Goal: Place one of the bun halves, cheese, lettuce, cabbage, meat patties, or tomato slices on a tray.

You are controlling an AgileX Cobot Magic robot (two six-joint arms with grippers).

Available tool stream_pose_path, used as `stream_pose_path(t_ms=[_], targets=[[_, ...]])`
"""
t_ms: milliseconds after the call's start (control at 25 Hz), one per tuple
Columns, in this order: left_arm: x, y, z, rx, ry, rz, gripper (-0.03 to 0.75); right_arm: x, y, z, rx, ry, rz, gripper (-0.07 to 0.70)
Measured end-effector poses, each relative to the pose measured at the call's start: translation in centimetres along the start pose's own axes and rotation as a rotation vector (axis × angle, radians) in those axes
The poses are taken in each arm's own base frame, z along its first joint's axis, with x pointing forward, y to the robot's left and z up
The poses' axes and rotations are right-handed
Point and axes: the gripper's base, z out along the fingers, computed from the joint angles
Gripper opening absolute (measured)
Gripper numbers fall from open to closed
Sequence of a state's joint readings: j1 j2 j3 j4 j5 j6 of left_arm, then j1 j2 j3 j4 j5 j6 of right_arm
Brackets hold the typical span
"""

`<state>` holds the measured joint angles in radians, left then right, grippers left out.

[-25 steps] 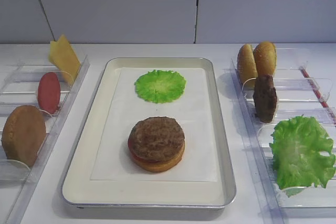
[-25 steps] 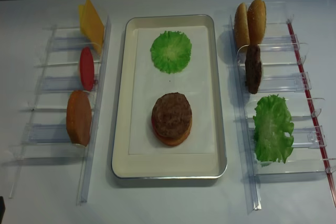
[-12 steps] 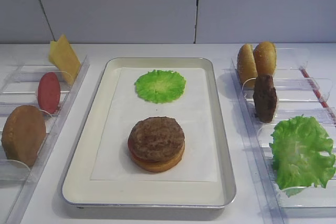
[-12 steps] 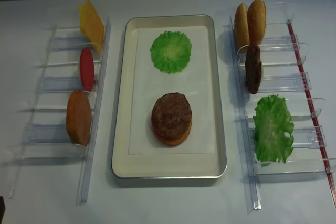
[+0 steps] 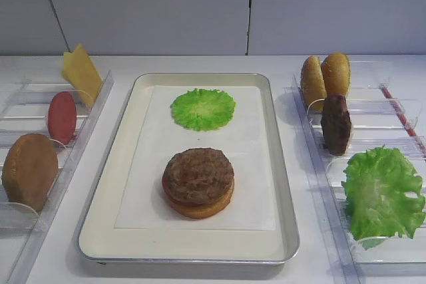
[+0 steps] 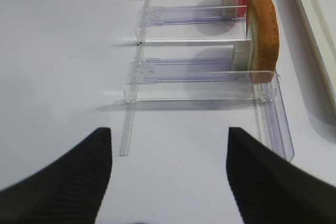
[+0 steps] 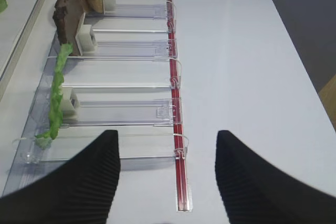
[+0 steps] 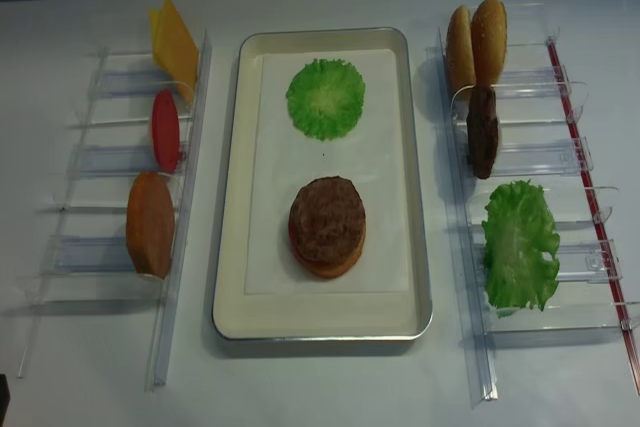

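On the silver tray, a meat patty tops a tomato slice and a bun half at six o'clock, with a flat green cabbage leaf lying at twelve. In the clear racks, cheese, a tomato slice and a bun half stand at nine o'clock; two bun halves, a second patty and lettuce stand at three. Both the left gripper and right gripper hold their fingers apart, gripping nothing, above the table.
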<state>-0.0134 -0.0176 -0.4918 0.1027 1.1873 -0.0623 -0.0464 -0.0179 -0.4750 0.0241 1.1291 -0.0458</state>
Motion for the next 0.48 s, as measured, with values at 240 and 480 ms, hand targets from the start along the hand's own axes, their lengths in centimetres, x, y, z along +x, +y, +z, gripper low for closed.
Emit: stream_pose_path(t_ms=[240,480], targets=[[0.0,0.0,0.0,0.0,0.0,0.0,0.475,0.0,0.0,0.0,0.0,0.0,-0.002,0.419],[0.0,0.0,0.0,0.0,0.0,0.0,0.475,0.0,0.0,0.0,0.0,0.0,-0.002,0.419]])
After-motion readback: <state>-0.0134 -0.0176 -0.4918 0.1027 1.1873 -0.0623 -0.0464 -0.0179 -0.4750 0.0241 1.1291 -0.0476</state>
